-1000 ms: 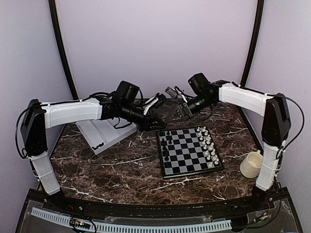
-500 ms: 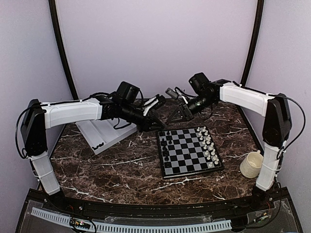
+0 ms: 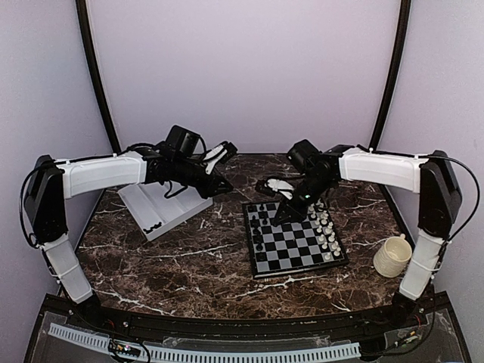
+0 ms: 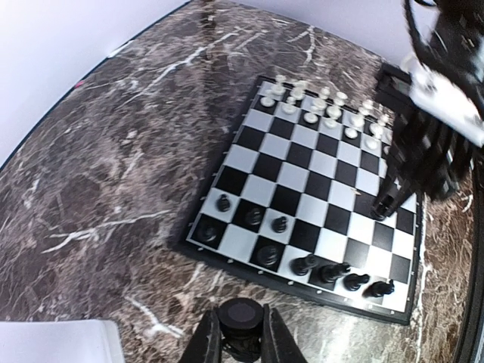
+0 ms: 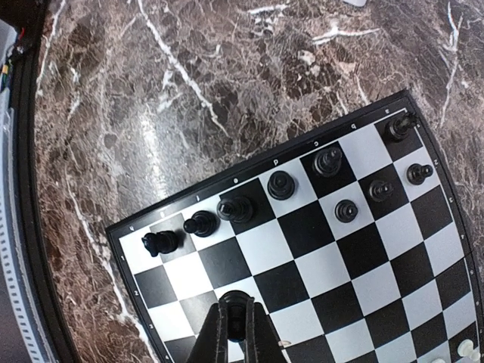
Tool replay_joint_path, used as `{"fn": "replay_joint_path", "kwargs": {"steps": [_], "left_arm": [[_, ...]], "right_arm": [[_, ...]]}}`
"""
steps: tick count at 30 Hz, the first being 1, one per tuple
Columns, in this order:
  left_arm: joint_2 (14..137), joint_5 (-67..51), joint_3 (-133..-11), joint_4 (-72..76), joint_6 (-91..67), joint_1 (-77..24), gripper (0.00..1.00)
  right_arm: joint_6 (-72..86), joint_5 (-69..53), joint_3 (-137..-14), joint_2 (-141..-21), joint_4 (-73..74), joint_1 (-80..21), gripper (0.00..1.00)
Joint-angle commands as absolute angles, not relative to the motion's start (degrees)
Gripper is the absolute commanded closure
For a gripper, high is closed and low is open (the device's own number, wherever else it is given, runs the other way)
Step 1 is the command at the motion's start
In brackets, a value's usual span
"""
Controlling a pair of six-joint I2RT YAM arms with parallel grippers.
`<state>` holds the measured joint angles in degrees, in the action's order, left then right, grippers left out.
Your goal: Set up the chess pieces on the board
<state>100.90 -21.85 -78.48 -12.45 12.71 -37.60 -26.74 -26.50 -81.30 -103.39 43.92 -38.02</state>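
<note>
The board (image 3: 299, 273) lies right of centre, with black chess pieces (image 3: 261, 227) along its left side and white ones (image 3: 324, 227) along its right. My right gripper (image 3: 281, 218) hangs low over the board's far left part, shut on a black piece (image 5: 237, 305) above a square behind the row of black pieces (image 5: 281, 184). The left wrist view shows that gripper's tip (image 4: 384, 203) on the right side of the board (image 4: 295, 285). My left gripper (image 3: 224, 150) is raised left of the board, shut on a black piece (image 4: 242, 319) whose round base shows between the fingers.
A white tray (image 3: 175, 204) stands at the back left, with a few black pieces (image 3: 153, 225) at its near end. A cream mug (image 3: 392, 255) sits right of the board by the right arm's base. Dark marble table (image 3: 174, 257) surrounds the board.
My right gripper has shut on a piece and swung down from behind the board to its far left squares. The left arm has drawn back to the left, still holding its piece.
</note>
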Motion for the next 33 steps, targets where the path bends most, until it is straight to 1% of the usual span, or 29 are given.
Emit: {"fn": "replay_joint_path", "kwargs": {"steps": [1, 13, 33], "left_arm": [[97.4, -21.4, -79.2, -12.2, 10.6, -35.8, 0.99], [96.5, -20.5, -79.8, -13.0, 10.3, -35.0, 0.99], [96.1, -20.6, -80.1, -13.6, 10.5, -34.7, 0.98]], "right_arm": [[-28.6, -18.5, -81.6, -104.8, 41.3, -40.2, 0.98], [-27.6, -13.7, -87.6, -113.9, 42.0, -42.3, 0.97], [-26.9, -12.2, -90.8, -118.2, 42.9, -43.4, 0.94]]}}
